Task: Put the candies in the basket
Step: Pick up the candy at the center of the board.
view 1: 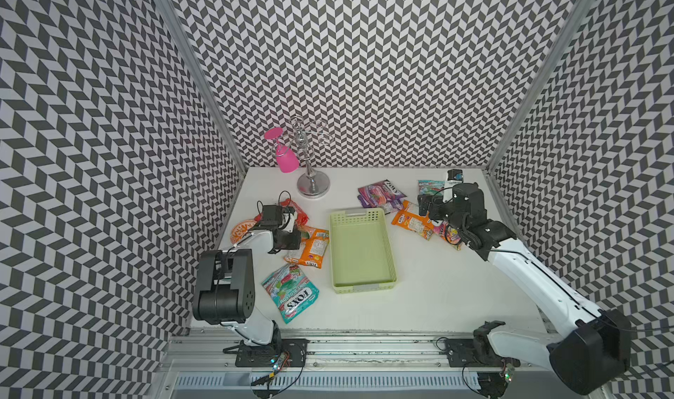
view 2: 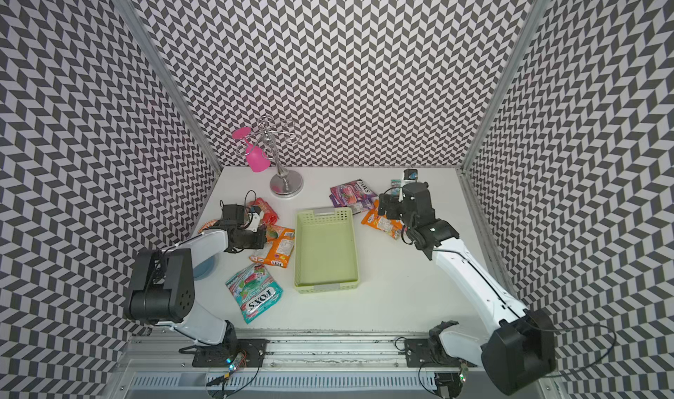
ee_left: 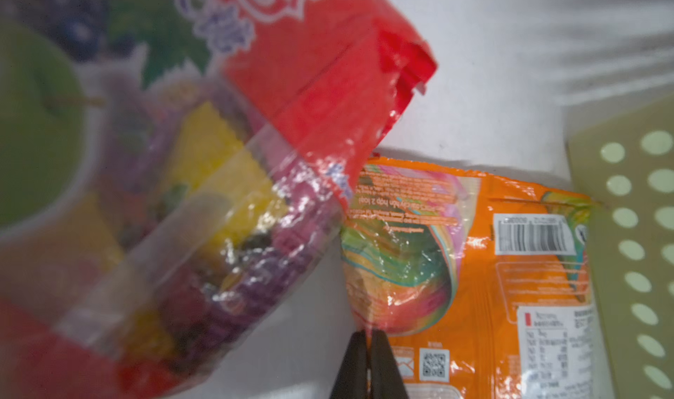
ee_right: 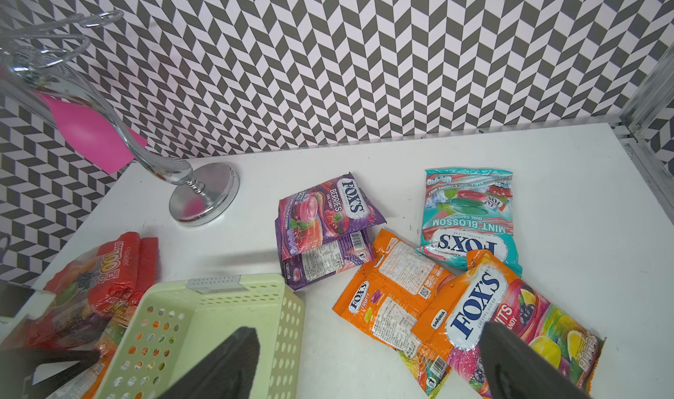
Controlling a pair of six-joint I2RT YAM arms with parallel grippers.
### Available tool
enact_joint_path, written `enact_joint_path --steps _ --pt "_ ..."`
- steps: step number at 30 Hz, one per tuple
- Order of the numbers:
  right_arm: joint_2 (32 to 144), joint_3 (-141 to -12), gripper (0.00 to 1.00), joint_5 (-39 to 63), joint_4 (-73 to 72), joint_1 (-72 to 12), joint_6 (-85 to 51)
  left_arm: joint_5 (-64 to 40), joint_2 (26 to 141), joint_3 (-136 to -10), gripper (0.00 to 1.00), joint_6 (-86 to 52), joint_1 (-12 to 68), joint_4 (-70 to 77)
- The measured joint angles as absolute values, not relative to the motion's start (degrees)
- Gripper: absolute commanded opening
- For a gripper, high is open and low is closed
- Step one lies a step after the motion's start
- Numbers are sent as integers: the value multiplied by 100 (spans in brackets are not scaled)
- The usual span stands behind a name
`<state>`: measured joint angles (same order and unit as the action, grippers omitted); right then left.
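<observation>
Pale green plastic basket sits mid-table, long side running front to back, nothing in it; every candy bag lies outside on the white top.

L side: red bag farthest back, orange bag just beside the basket's L wall, teal bag nearer the front and apart from the basket. L gripper is down at the orange bag. In the L wrist view its two black fingers are pressed together w/ the tips on that bag's edge and the film bulging up to them, so it reads as a pinch on the bag. The red bag is blurred, close to the lens.

R side: two purple bags stacked behind the basket's far R corner, a mint bag past them, and a pair of orange fruit bags overlapping each other – the upper one laps the mint bag's edge. R gripper hangs over this orange pair, fingers spread wide, nothing between them.

Misc: chrome stand at the back w/ a pink glass hanging upside down, patterned bowl partly hidden by the L arm, blue dish under it.
</observation>
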<state>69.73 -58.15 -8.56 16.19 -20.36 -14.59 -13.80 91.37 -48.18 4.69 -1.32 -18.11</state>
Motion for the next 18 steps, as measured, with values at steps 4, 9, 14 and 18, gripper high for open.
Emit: enact_joint_path --steps 4,9,14,18 --pt "6949 -5800 99 -875 1621 -2034 -1455 -1376 9072 -4818 0 493 -132 -1837" --pt "6888 -5798 99 -882 1621 -2032 -1452 -1339 8709 -4823 0 534 -132 -1916" --pt "6805 -5798 99 -902 1621 -2032 -1444 -1223 8289 -4875 0 668 -128 -1981" --pt "6768 -5795 99 -921 1621 -2032 -1433 -1214 8121 -5065 0 790 -128 -2045"
